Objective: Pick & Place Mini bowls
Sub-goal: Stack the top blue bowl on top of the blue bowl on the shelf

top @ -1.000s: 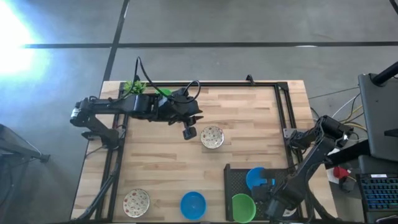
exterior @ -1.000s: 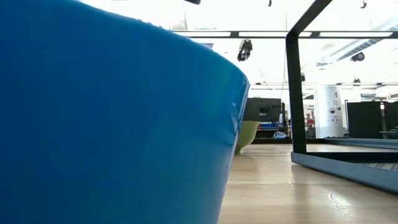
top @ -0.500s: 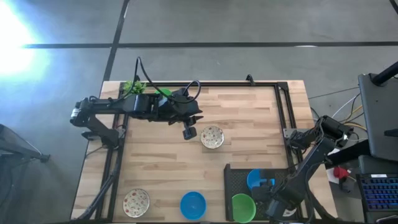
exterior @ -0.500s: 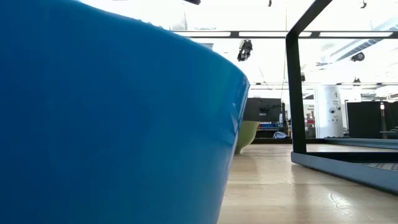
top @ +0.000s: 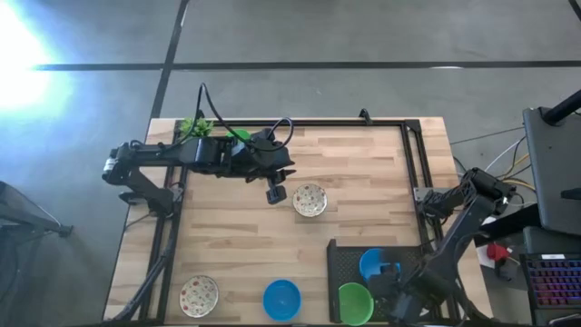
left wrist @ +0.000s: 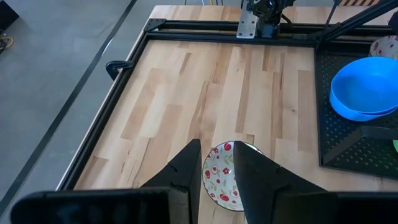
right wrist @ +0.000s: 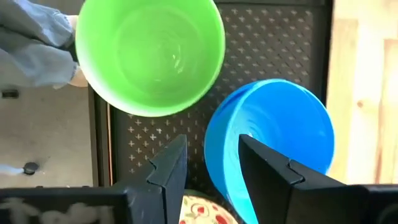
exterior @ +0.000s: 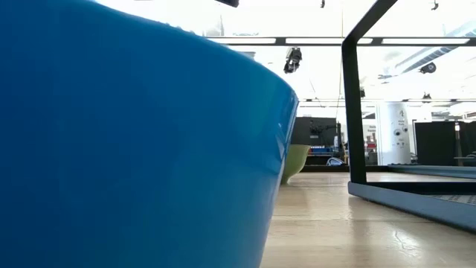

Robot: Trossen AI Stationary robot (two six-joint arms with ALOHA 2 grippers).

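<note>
On the black perforated tray point(top: 345, 263) at the near right sit a blue mini bowl point(right wrist: 273, 137), a green mini bowl point(right wrist: 149, 56) and part of a speckled one point(right wrist: 202, 213). My right gripper point(right wrist: 214, 171) is open over the blue bowl, its rim between the fingers. My left gripper point(left wrist: 219, 168) is open, hovering beside and above a speckled mini bowl point(top: 310, 200) that rests on the wood at mid table. Another blue bowl point(top: 281, 298) and another speckled bowl point(top: 199, 295) stand at the near edge. My right gripper comes from above with one finger point(right wrist: 267, 171) over the blue bowl's inside and the other point(right wrist: 166, 168) outside its rim point(right wrist: 217, 149). Whether either finger touches the bowl I cannot tell. The bowl rests tilted on the tray.
A black metal frame point(top: 413, 145) runs round the table top. A small green plant point(top: 193, 125) stands at the far left corner. In the low view the near blue bowl point(exterior: 134, 141) fills the left half. A grey sleeve point(right wrist: 34, 37) shows beside the green bowl.
</note>
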